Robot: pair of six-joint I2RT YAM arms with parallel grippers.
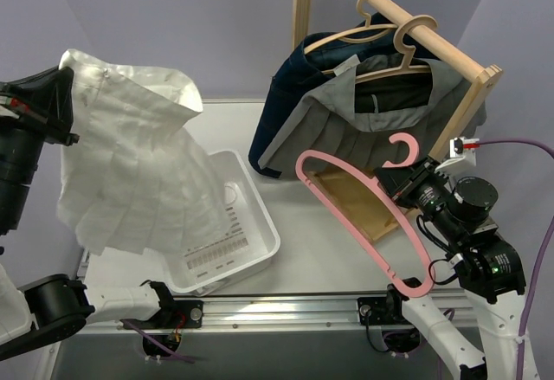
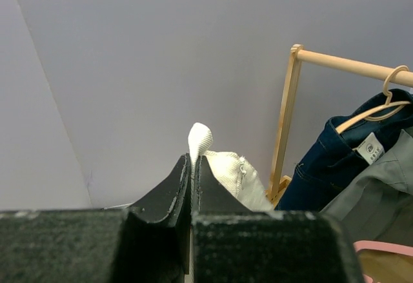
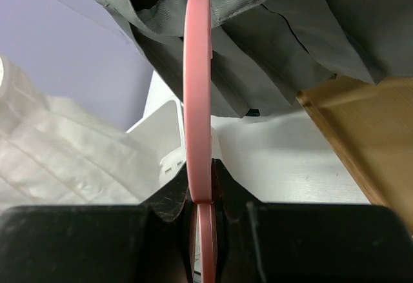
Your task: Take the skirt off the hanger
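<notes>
A white skirt [image 1: 138, 164] hangs free of any hanger at the left of the scene. It is lifted high by its top edge, and its creased panels drape down over the near-left side of a white plastic tub [image 1: 260, 202]. The left gripper [image 1: 67, 81] is clamped on the skirt. In the left wrist view its black fingers [image 2: 168, 189] press together on a small fold of ribbed white cloth that pokes up between them.

A patch of small print [image 1: 216, 248] shows low in the tub, with rows of reddish lines too small to read.

To the right, the right gripper [image 1: 402, 185] is closed on a bare pink hanger [image 1: 363, 198]. It grips near the hook, and the hanger's long loop slants down over the desk [image 1: 329, 250]. In the right wrist view the pink bar stands edge-on between the jaws.

Behind it stands a wooden garment rack [image 1: 415, 25], set diagonally at the back right, with a flat wooden base [image 1: 355, 202]. Two pale wooden hangers [image 1: 394, 38] hang from its rail, carrying a navy garment [image 1: 286, 112] and a grey pleated garment [image 1: 363, 125].

A white tag [image 2: 370, 151] is sewn inside the navy garment's waist. It bears a round mark and small print, neither legible. A purple cable [image 1: 511, 144] runs in from the right edge.
</notes>
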